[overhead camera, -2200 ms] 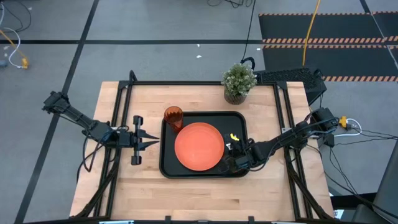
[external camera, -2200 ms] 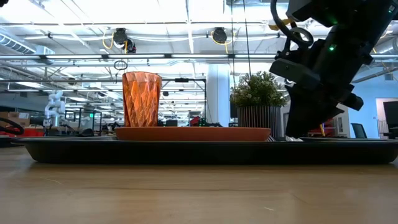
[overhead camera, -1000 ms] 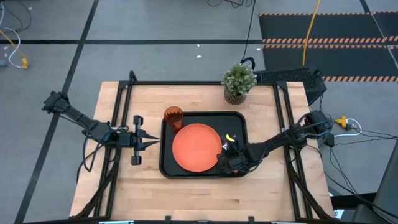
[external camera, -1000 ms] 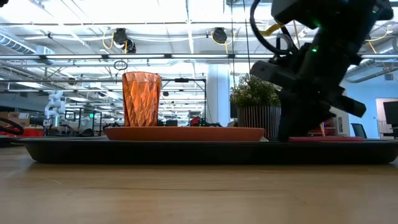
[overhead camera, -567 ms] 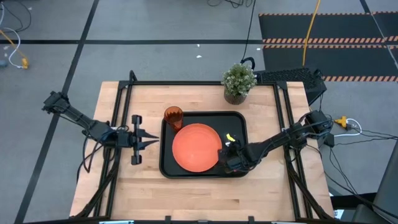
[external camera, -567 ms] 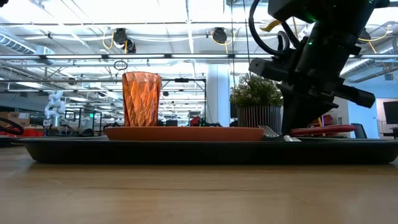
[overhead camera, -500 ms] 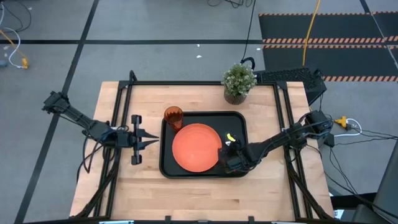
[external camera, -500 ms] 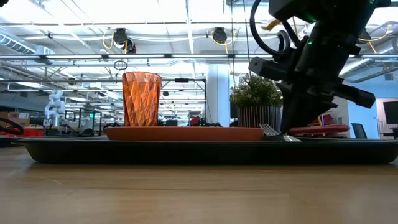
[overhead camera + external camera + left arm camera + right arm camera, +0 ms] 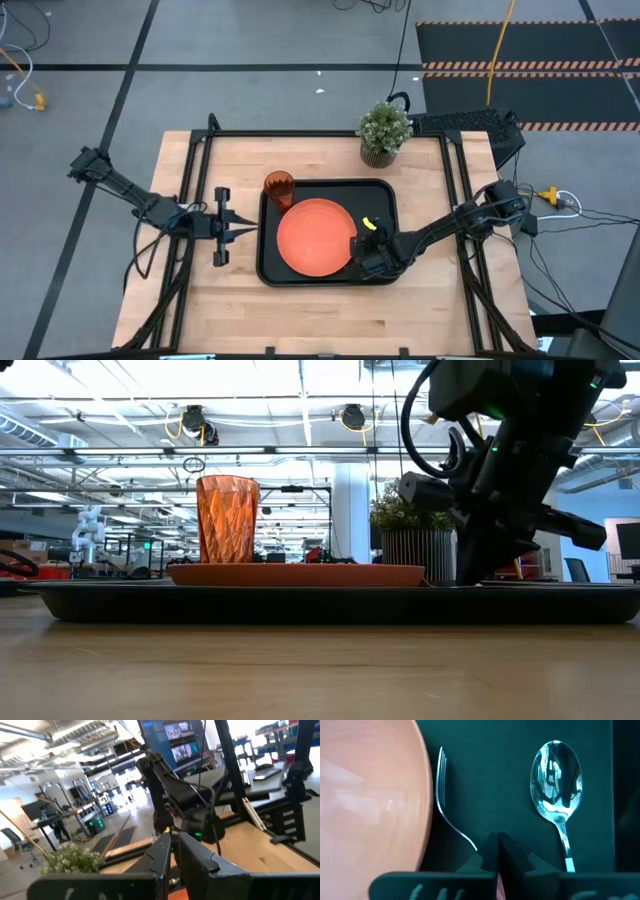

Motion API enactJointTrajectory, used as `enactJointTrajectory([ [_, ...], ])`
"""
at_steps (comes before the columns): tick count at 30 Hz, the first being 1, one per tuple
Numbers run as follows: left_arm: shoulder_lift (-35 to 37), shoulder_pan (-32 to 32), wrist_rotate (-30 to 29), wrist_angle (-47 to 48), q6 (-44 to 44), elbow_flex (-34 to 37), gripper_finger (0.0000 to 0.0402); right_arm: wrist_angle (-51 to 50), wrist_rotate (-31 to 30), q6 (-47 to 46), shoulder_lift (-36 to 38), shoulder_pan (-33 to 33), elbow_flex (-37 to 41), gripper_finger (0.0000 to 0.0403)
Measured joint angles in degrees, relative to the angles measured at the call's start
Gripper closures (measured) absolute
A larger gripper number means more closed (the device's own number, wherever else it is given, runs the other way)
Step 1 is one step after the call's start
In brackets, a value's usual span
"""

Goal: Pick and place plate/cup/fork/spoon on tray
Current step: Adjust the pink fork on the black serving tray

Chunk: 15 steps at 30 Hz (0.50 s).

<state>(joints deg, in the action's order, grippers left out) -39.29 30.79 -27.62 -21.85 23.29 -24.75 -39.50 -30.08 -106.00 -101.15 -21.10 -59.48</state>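
A: Where is everything?

B: The tray (image 9: 383, 192) sits mid-table. The plate (image 9: 315, 237) lies in it, the cup (image 9: 278, 187) stands at its far left corner, and the fork (image 9: 447, 812) and spoon (image 9: 556, 775) lie side by side on the tray floor right of the plate.

A: And the right gripper (image 9: 366, 256)?

B: Low over the tray's right part, fingers pressed together on the fork's handle end; the tines lie just beside the plate's rim.

A: The left gripper (image 9: 243, 233)?

B: Waiting over the table left of the tray, nearly closed, holding nothing.

A: Any writing or labels?

B: None I can read. A potted plant (image 9: 384, 130) stands behind the tray.
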Motion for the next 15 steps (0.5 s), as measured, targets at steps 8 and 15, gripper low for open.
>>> enactJointTrajectory([
  [8,0.0,0.3,0.0,6.6,-6.6,0.0,0.036,0.2,1.8,0.6,0.6,-0.4,0.0,0.04],
  [15,0.0,4.0,0.1,10.2,-9.9,0.0,0.036,-0.2,6.5,0.6,2.9,-2.4,0.0,0.0399],
])
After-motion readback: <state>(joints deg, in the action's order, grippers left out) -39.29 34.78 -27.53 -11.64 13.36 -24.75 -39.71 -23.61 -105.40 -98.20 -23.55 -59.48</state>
